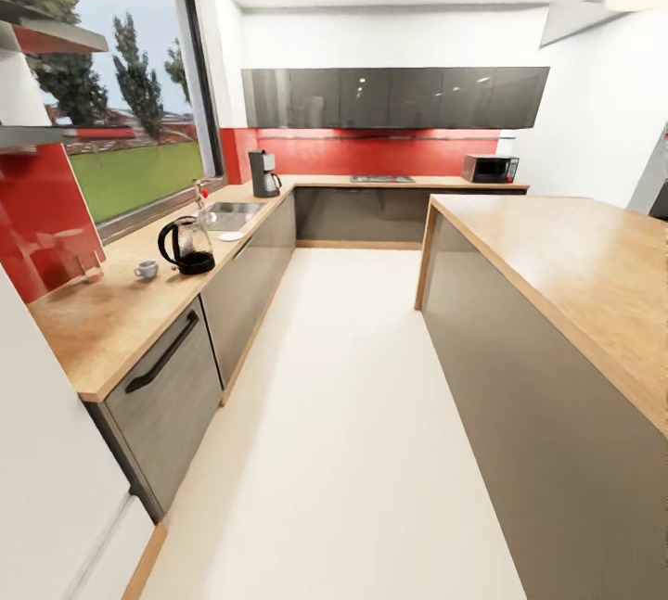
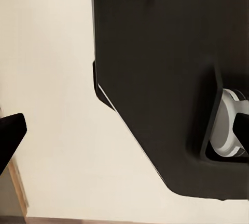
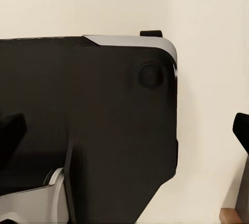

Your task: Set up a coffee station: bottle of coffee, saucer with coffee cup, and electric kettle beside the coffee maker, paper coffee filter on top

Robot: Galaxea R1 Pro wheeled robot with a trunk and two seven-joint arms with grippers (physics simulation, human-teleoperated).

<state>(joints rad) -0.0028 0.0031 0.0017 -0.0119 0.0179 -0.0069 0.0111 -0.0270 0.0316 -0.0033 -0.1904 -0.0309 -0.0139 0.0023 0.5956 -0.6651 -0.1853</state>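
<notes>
The black coffee maker (image 1: 264,173) stands on the wooden countertop (image 1: 111,322) in the far corner, under the grey wall cabinets. Nearer, a glass electric kettle (image 1: 188,246) with a black handle sits on the same counter, left of the sink. A small white coffee cup (image 1: 146,270) stands just left of the kettle. A flat white saucer (image 1: 230,236) lies by the sink's near edge. A shelf (image 1: 51,36) juts out at the upper left; no coffee bottle can be made out. My left gripper (image 2: 124,135) and right gripper (image 3: 124,130) hang open and empty over the robot's black base.
A sink (image 1: 232,214) with a tap is set into the left counter. A long island (image 1: 566,257) lines the right side, with a pale floor aisle (image 1: 343,377) between. A microwave (image 1: 490,169) and a hob (image 1: 381,179) sit on the back counter.
</notes>
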